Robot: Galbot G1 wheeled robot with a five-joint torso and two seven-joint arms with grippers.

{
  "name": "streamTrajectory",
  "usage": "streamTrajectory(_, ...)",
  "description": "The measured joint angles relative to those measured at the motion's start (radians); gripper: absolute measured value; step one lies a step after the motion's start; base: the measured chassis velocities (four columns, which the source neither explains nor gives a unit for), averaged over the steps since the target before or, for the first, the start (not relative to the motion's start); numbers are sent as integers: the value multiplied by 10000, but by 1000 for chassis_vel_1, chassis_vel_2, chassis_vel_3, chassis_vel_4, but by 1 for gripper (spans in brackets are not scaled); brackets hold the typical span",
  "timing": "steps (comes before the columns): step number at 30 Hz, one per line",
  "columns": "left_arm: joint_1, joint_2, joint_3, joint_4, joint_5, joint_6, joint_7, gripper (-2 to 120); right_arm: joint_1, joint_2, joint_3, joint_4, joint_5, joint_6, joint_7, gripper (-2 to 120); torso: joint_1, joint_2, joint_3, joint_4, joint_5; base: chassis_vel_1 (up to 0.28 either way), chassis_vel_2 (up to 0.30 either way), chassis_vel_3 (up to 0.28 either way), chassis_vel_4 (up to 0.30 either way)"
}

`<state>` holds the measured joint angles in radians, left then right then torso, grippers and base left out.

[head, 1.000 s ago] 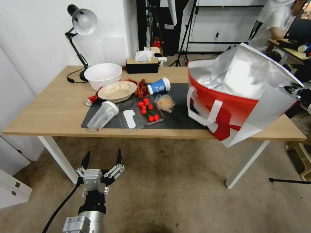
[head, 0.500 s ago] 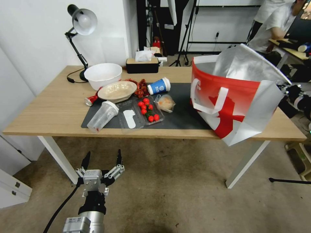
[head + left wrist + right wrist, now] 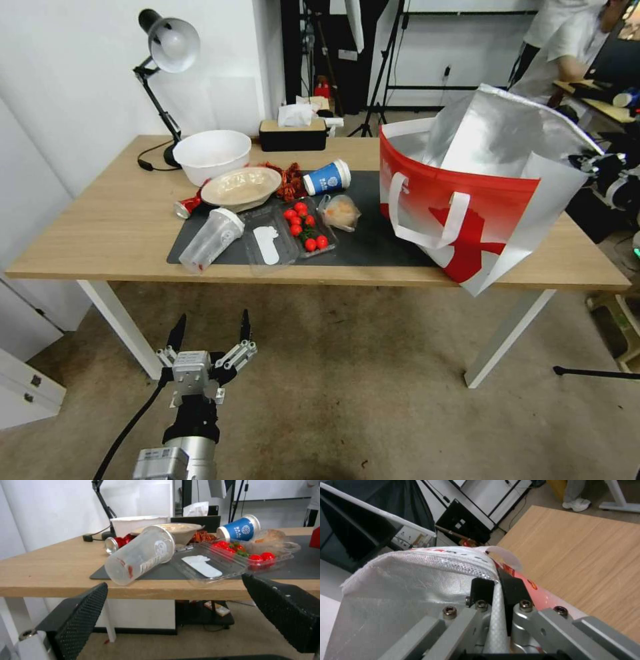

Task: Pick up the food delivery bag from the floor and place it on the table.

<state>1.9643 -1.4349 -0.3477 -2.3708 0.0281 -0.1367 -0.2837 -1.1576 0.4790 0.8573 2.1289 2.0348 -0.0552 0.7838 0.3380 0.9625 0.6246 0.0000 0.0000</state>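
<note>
Placing step, near done. Right gripper (image 3: pixel 498 590) clamped tight on bag (image 3: pixel 467 200) rim. Bag hung left of it, over table (image 3: pixel 100 227) right end, bottom corner past front edge. Left gripper (image 3: pixel 208 333) spread wide, empty, at about tabletop height in front of table. Next, likely: settle bag fully on top, then release.

Food delivery bag (image 3: pixel 467 200): shiny foil lining; table (image 3: pixel 100 227): matt light wood.
</note>
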Motion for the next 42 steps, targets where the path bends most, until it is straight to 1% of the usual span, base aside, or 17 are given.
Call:
streamTrajectory(2, 48, -23, 0, 0, 33, -34, -4, 100, 278, 33, -316, -95, -20, 92, -176, 0, 0, 0, 0, 0, -1, 0, 0, 0, 0)
streamTrajectory(6, 81, -44, 0, -1, 74, -73, -8, 100, 465, 73, -550, -140, -55, 198, -316, 0, 0, 0, 0, 0, -1, 0, 0, 0, 0)
streamTrajectory(8, 166, -92, 14, 0, 140, -139, -28, 100, 692, 178, -850, -226, -78, 286, -486, 0, 0, 0, 0, 1, 0, 0, 0, 0, 0)
streamTrajectory(17, 222, -153, 22, -2, 231, -176, -54, 100, 1194, 265, -1310, -574, -135, 438, -836, 0, 0, 0, 0, 1, 0, 0, 0, 0, 0)
streamTrajectory(30, 268, -197, 41, 7, 310, -241, -72, 100, 1191, 371, -1372, -673, -211, 361, -982, 0, 0, 0, 0, -1, -1, 0, 0, 0, 0)
streamTrajectory(36, 268, -193, 51, 26, 322, -264, -81, 100, 1052, 450, -1398, -642, -523, 200, -1156, 0, 0, 0, 0, -1, 0, 0, 0, 0, 0)
streamTrajectory(37, 268, -193, 52, 30, 323, -265, -82, 100, 1043, 418, -1394, -641, -592, 199, -1204, 4, 0, 0, 0, -1, 0, 0, 0, 0, 0)
streamTrajectory(38, 268, -193, 52, 30, 323, -265, -82, 100, 1043, 418, -1394, -641, -592, 199, -1204, 4, 0, 0, 0, -1, 0, 0, 0, 0, 0)
streamTrajectory(39, 271, -198, 56, 33, 325, -270, -83, 100, 1042, 384, -1388, -643, -653, 199, -1277, 10, -1, 0, 0, 0, -1, 0, 0, 0, 0)
streamTrajectory(41, 292, -219, 70, 33, 342, -277, -84, 100, 1057, 330, -1388, -661, -782, 203, -1393, 18, 0, 0, 0, 0, 0, 0, 0, 0, 0)
streamTrajectory(42, 292, -219, 70, 33, 342, -277, -84, 100, 1057, 330, -1388, -661, -782, 203, -1393, 18, 0, 0, 0, 0, 0, 0, 0, 0, 0)
